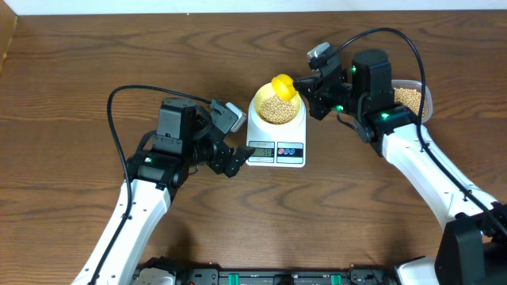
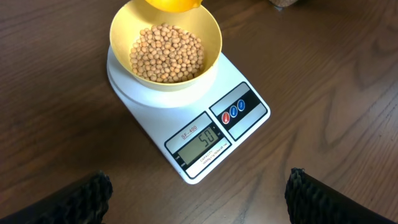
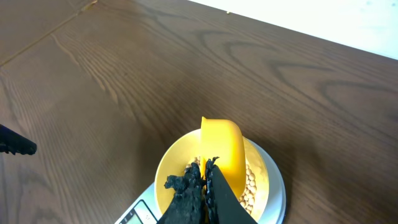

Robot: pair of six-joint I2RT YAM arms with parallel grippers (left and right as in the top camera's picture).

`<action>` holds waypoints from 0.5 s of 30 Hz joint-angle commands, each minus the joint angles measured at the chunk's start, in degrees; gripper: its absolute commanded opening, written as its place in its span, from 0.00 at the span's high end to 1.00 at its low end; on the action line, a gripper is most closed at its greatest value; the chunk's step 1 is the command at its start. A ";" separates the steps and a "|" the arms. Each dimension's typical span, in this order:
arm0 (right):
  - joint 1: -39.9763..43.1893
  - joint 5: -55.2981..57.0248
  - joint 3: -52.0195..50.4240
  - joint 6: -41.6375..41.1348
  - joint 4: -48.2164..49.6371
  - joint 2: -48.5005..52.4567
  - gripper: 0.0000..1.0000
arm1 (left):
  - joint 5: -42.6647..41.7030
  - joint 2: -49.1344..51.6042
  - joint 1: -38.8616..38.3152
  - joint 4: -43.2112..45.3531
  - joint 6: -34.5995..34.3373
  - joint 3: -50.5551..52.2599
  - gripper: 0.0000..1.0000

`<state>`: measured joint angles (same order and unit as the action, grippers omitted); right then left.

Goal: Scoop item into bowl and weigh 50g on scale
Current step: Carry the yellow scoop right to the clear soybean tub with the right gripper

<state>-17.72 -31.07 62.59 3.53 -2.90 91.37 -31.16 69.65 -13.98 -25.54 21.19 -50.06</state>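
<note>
Over the table, the scale (image 1: 273, 161) carries the pale yellow bowl (image 1: 258, 104) of tan beans (image 1: 277, 111); a yellow scoop (image 1: 283, 85) hangs above the bowl's far rim, and a clear tub (image 1: 428, 107) of beans sits well right of the scale. Left wrist: the left gripper (image 2: 199, 202) is spread wide, empty, just short of the scale, whose display (image 2: 200, 142) reads 50. Right wrist: the right gripper (image 3: 206, 183) pinches the tipped scoop, which masks part of the bowl
</note>
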 commanded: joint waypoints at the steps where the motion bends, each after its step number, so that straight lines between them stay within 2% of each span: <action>1: -0.87 0.22 0.28 -0.66 -0.11 0.26 0.99 | 0.33 -0.52 0.15 -0.11 0.13 0.11 0.09; 9: -0.55 2.32 0.28 -1.01 4.90 0.26 0.99 | 0.33 -0.52 0.15 -0.11 0.13 0.11 0.09; 15: 0.66 11.26 0.28 -7.65 8.28 0.26 0.99 | 0.33 -0.52 0.15 -0.11 0.13 0.11 0.09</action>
<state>-17.63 -26.06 62.59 0.56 4.91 91.44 -31.16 69.65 -13.98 -25.52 21.19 -50.06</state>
